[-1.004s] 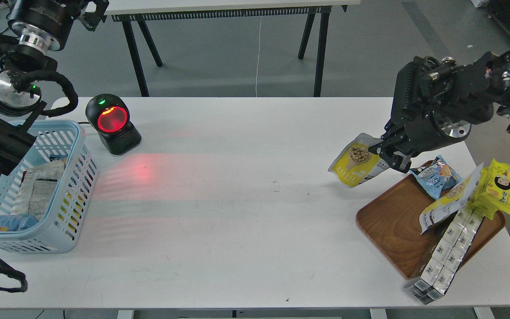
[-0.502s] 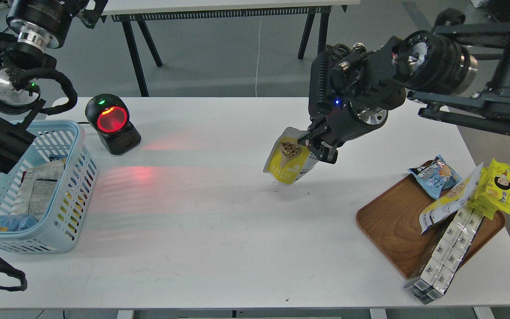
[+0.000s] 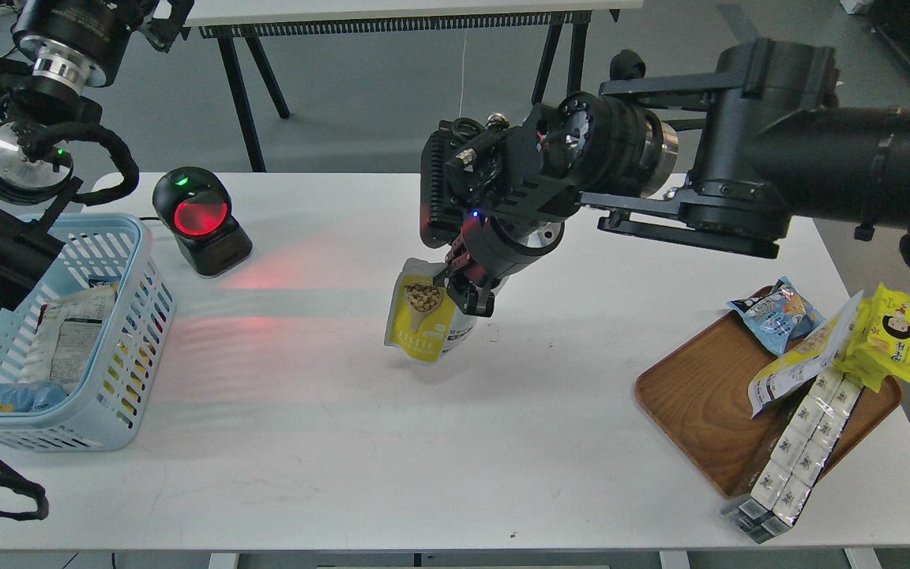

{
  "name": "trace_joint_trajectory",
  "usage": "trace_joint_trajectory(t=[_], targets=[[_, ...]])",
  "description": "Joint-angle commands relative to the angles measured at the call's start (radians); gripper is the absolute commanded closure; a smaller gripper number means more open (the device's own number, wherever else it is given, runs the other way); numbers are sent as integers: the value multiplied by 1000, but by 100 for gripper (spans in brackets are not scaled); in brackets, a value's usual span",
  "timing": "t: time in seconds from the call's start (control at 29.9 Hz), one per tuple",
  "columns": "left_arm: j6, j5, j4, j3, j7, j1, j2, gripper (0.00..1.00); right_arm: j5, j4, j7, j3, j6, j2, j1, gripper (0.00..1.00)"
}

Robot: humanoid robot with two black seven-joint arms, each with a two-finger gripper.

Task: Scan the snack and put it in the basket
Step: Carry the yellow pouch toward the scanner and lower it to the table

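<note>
My right gripper [image 3: 461,289] is shut on the snack [image 3: 422,320], a small yellow-and-white pouch showing round beige nuts. It holds the pouch by its top right edge, hanging above the middle of the white table [image 3: 423,442]. The light blue basket [image 3: 119,348] stands at the table's left edge with several packs inside. My left arm is at the far left above the basket; its gripper is not in view.
A black barcode scanner [image 3: 201,221] with a glowing red window stands right of the basket and throws red light on the table. A brown wooden tray [image 3: 700,403] at the right holds a blue pack, a longer yellow-white pouch, a bright yellow cartoon-face pack and a white boxed multipack.
My right arm has swung left from the tray to the table's middle, carrying the snack toward the scanner. The left arm has barely moved.
</note>
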Motion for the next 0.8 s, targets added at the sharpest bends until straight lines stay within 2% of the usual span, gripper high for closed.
trace_joint_trajectory(t=[0.0,0.2,0.77], targets=[[0,-2,0,0,0,1,1,0,0,-10,0,-1,0,50,-1,100],[0,-2,0,-2,0,-1,12,0,-3,-36,0,-5,0,87,-11,100],[0,0,0,-2,-2,5,21,0,-15,-62,0,-22,0,87,-27,99]])
